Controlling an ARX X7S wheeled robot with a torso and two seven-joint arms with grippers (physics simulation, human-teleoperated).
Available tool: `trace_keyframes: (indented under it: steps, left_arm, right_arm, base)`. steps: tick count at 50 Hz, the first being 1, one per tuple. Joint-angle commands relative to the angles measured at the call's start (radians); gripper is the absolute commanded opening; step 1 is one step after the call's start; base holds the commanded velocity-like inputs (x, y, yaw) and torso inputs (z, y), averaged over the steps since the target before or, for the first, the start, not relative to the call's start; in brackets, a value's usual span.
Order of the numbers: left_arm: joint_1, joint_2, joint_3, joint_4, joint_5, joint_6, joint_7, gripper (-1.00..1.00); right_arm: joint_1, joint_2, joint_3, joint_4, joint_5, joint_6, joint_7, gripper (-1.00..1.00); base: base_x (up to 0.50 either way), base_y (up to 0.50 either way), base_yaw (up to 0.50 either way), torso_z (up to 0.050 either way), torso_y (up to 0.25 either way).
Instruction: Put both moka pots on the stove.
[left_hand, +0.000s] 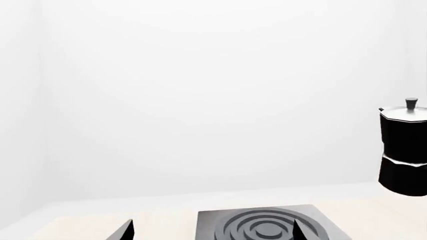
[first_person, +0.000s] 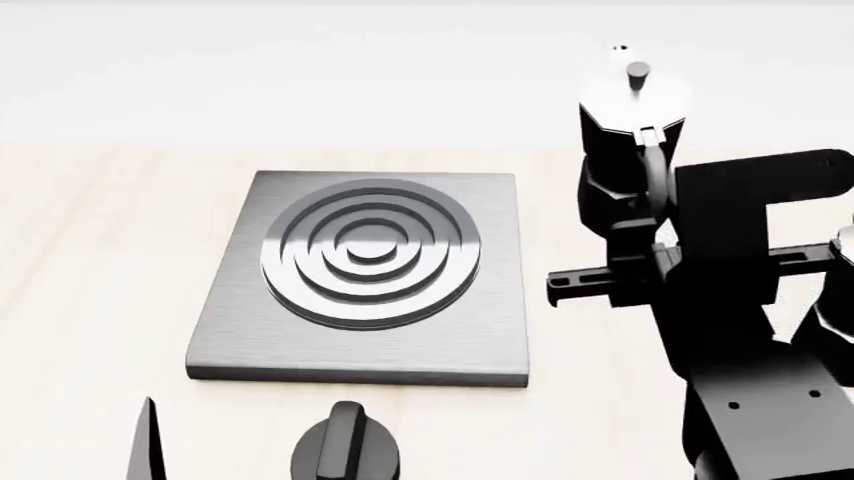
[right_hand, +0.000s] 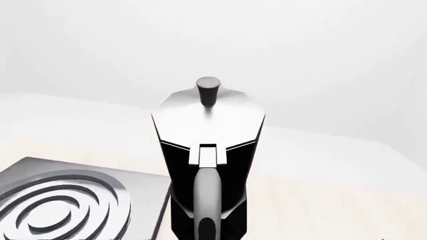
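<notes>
Head view showed the right gripper (first_person: 641, 235) with its jaws clamped on the handle of a moka pot (first_person: 627, 130), holding it clear of the pale table (first_person: 107, 250), just past the right edge of the stove (first_person: 494, 330), whose burner rings lay bare and open. Near the stove's front edge sat a black round knob (first_person: 347, 445). Left gripper fingertips (left_hand: 123, 232) only peeked in, so I could not tell their jaws' spread.
</notes>
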Motion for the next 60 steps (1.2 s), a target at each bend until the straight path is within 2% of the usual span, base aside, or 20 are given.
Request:
trace_keyframes:
  steps: [1, 37, 45, 60]
  left_arm:
    - [0.003, -0.007, -0.002, 0.010, -0.005, -0.004, -0.005, 1.00]
    - [-0.001, -0.009, 0.001, -0.019, -0.006, 0.024, -0.017, 1.00]
    - [-0.001, -0.012, 0.002, -0.030, -0.008, 0.040, -0.015, 1.00]
    - [0.017, -0.031, -0.009, -0.017, -0.016, 0.076, -0.013, 1.00]
  right_arm:
    - [0.065, -0.056, -0.031, 0.028, -0.037, -0.056, -0.009, -1.00]
    - [0.305, -0.342, -0.165, 0.426, -0.059, -0.205, -0.063, -1.00]
    - [0.354, -0.403, -0.195, 0.598, -0.065, -0.318, -0.080, -1.00]
    - [0.377, -0.416, -0.394, 0.650, 0.088, -0.428, 0.011, -1.00]
  base:
    - [0.00, 0.00, 0.00, 0.000, 0.000]
    - [0.00, 0.00, 0.00, 0.000, 0.001]
    - [0.00, 0.00, 0.00, 0.000, 0.001]
    - [0.00, 0.00, 0.00, 0.000, 0.001]
